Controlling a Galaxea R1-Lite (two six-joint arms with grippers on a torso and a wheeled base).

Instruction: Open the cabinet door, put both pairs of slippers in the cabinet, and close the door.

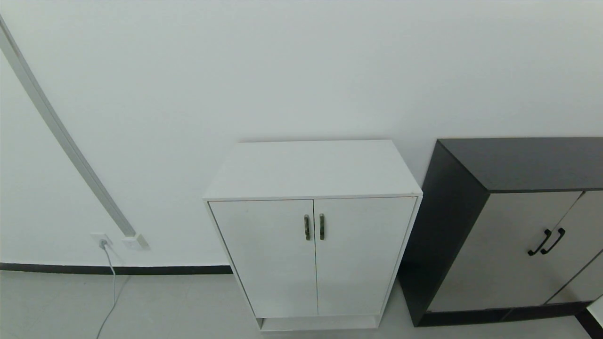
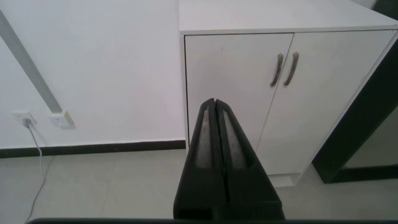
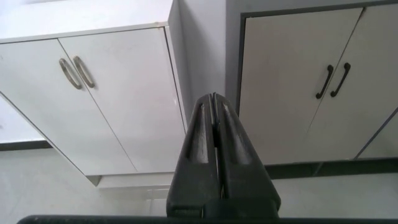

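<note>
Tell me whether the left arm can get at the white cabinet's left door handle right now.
Probably yes: nothing stands between the left gripper and the left door handle on the closed white cabinet. Its fingers are shut, so they must open first.

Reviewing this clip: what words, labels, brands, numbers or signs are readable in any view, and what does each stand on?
No text can be read in any view.
The white two-door cabinet, the dark cabinet with grey doors and the white wall socket show no print, labels or numbers.
</note>
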